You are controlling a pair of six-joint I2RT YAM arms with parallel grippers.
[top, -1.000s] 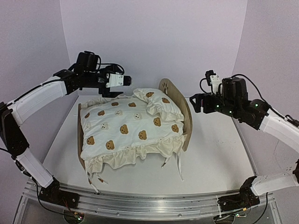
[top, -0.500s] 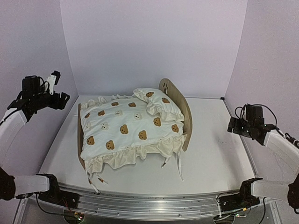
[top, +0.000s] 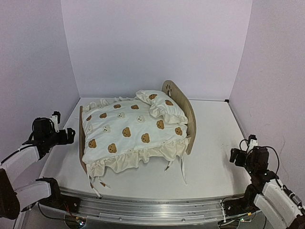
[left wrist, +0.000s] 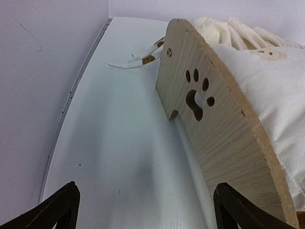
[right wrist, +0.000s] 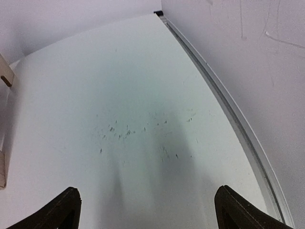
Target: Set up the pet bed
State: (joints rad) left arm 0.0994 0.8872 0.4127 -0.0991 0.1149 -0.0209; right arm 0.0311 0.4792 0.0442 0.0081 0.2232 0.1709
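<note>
The pet bed (top: 189, 119) stands in the middle of the table, a light-wood frame with a rounded headboard at the right and a lower footboard (left wrist: 224, 124) with a paw-print cutout at the left. Cream bear-print bedding (top: 128, 131) covers it, with a bear-print pillow (top: 162, 107) against the headboard. My left gripper (top: 70, 135) hangs low just left of the footboard, open and empty (left wrist: 147, 214). My right gripper (top: 234, 156) sits low near the table's right front, well away from the bed, open and empty (right wrist: 147, 210).
White fabric ties (left wrist: 138, 59) stick out past the footboard's far end, and more ties (top: 181, 169) hang at the bed's front. Purple walls close in the left, back and right. A metal rail (top: 152, 210) runs along the near edge.
Both arms have pulled back and down from beside the bed: the left to the table's left side near the footboard, the right to the near right corner. The bed has not moved.
</note>
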